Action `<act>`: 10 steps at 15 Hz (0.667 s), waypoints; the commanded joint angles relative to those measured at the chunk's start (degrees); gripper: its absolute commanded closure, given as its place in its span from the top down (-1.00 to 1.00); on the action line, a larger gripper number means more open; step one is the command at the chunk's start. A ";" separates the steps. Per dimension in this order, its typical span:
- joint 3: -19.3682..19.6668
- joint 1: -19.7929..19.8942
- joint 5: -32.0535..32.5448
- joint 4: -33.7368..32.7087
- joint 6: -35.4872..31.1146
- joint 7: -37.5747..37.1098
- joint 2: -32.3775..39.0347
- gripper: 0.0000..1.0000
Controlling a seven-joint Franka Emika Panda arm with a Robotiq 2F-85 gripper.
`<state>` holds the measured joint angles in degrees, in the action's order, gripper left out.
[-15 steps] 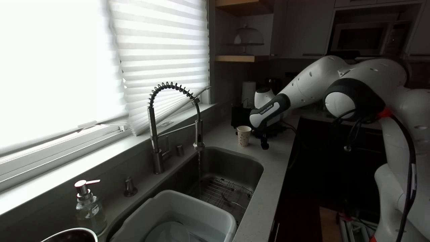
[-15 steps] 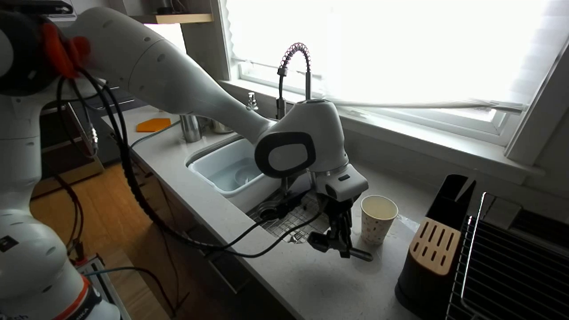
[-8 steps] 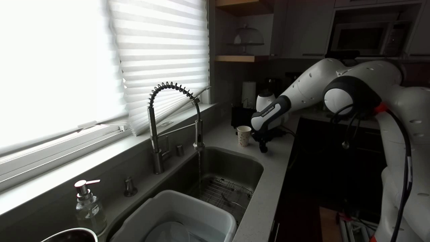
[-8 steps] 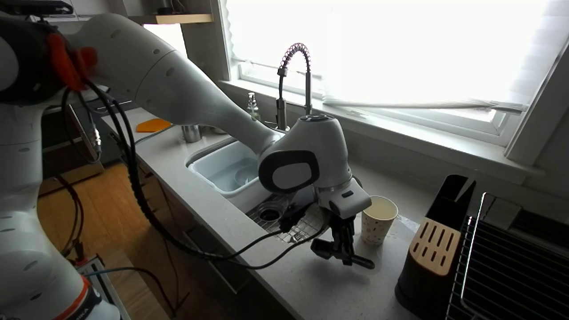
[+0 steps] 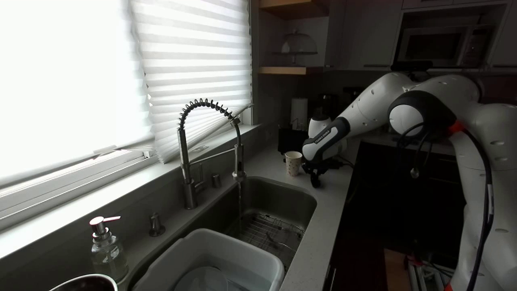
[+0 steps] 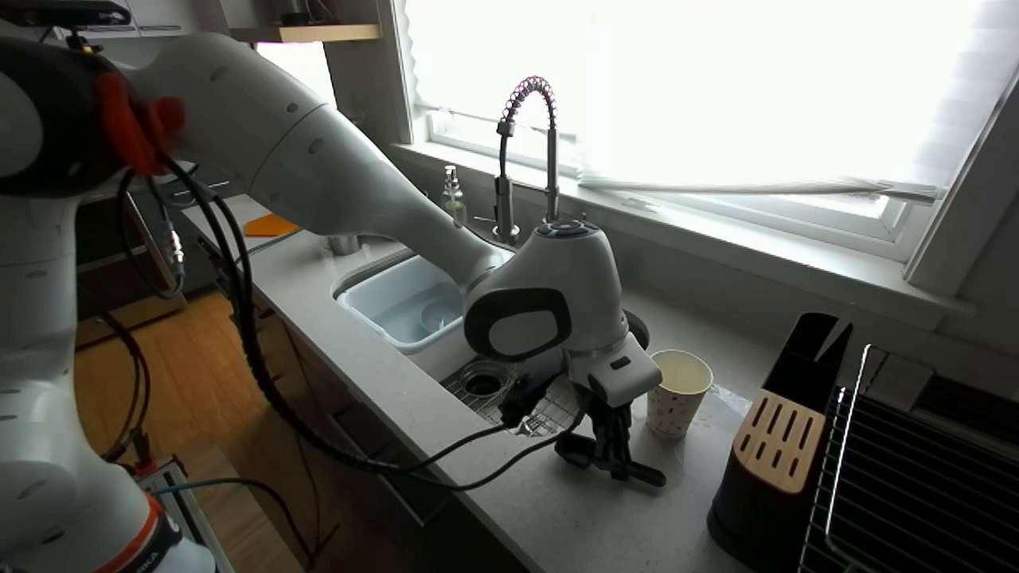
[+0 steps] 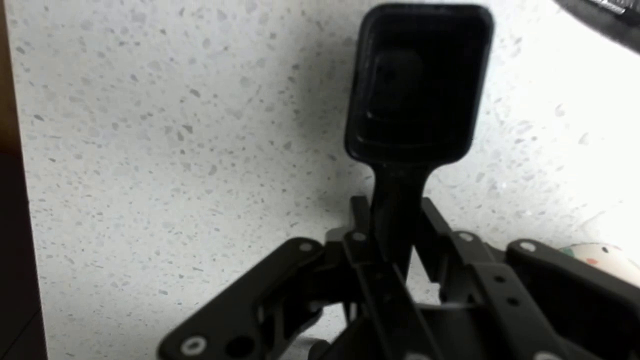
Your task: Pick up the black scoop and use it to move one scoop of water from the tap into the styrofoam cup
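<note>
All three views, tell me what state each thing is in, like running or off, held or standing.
Black scoop: held, its open side showing in the wrist view; contents unclear
Tool: closed on the black scoop
Tap: on, running thinly
Cup: standing upright on the counter; fill unclear
White tub: seems partly filled
Soap dispenser: upright
Window blind: lowered, bottom edge slanting
</note>
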<state>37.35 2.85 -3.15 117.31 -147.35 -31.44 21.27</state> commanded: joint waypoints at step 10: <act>-1.39 1.70 10.90 0.35 4.63 -2.69 -9.23 1.00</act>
<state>36.62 4.09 2.47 116.96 -147.68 -32.31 16.38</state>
